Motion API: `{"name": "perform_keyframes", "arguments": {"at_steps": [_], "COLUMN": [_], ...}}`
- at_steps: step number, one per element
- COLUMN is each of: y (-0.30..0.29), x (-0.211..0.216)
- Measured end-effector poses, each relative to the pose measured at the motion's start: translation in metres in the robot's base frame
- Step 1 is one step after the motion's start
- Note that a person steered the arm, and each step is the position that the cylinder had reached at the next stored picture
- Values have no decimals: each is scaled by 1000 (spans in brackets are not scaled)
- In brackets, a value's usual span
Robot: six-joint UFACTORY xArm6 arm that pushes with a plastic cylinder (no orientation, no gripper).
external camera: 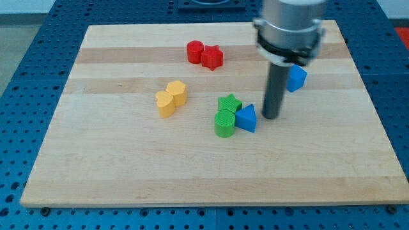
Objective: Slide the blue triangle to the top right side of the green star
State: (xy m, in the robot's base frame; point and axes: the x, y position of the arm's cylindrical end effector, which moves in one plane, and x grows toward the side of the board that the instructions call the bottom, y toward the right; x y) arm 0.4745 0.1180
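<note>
The blue triangle [246, 119] lies near the board's middle, touching the right side of the green cylinder [225, 123]. The green star [229, 103] sits just above the cylinder, up and left of the triangle. My tip [271, 117] is on the board just right of the blue triangle, a small gap apart from it. The rod rises from there to the arm's grey body at the view's top.
A second blue block [296, 78] lies right of the rod, partly hidden by it. A red cylinder [195, 51] and red star [213, 57] sit at the top middle. Two yellow blocks [170, 98] lie left of centre. The wooden board [128, 166] ends at blue flooring.
</note>
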Motion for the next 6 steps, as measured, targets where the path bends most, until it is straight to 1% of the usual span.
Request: {"name": "perform_keyframes", "arguments": {"at_steps": [1, 2, 3, 4, 5, 6], "y": [0, -2, -49, -65, -65, -64], "x": [19, 85, 97, 96, 55, 36]}}
